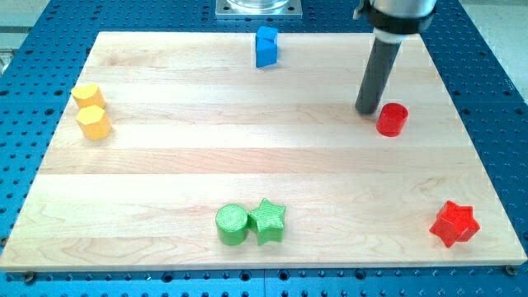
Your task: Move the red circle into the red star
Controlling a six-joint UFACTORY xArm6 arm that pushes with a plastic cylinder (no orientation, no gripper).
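Note:
The red circle [393, 120] sits at the view's right, in the upper half of the wooden board [165, 165]. The red star [454, 223] lies near the board's bottom right corner, well below and to the right of the circle. My tip [368, 110] rests on the board just to the left of the red circle and slightly above it, very close to it or touching its edge.
A blue block [266, 46] stands near the top edge at the middle. Two yellow blocks [91, 110] touch each other at the left edge. A green circle [233, 224] and a green star [267, 220] touch at the bottom middle.

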